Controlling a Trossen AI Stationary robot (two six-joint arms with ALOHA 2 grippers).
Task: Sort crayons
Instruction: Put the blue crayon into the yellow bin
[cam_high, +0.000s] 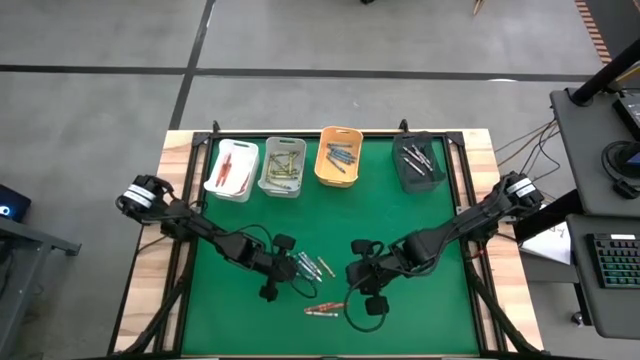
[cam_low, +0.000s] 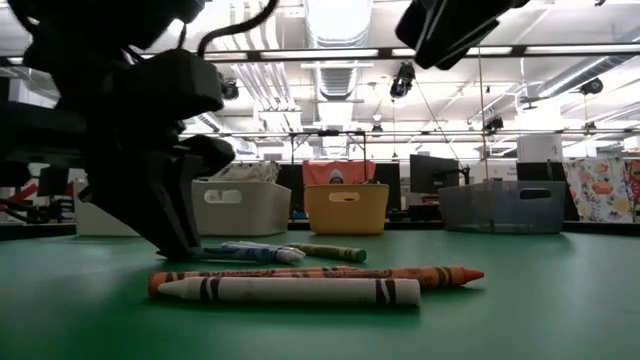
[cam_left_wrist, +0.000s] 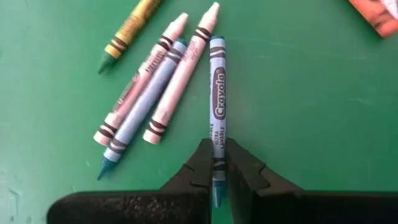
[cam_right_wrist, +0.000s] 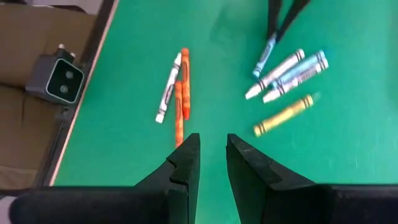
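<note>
With most crayons already in the four bins (cam_high: 338, 172), my left gripper (cam_left_wrist: 214, 165) pinches a blue paper-wrapped crayon (cam_left_wrist: 217, 93) from the few left, right gripper (cam_right_wrist: 211, 155) hovering parted, empty

left hand (cam_left_wrist: 214, 163) low, pinched tight; right hand (cam_right_wrist: 211, 158) raised, fingers parted

Green-topped table (cam_high: 400, 215): four bins (cam_high: 283, 166) in a row at 12 o'clock; loose crayons (cam_high: 312, 266) clustered near 6 o'clock.
</note>
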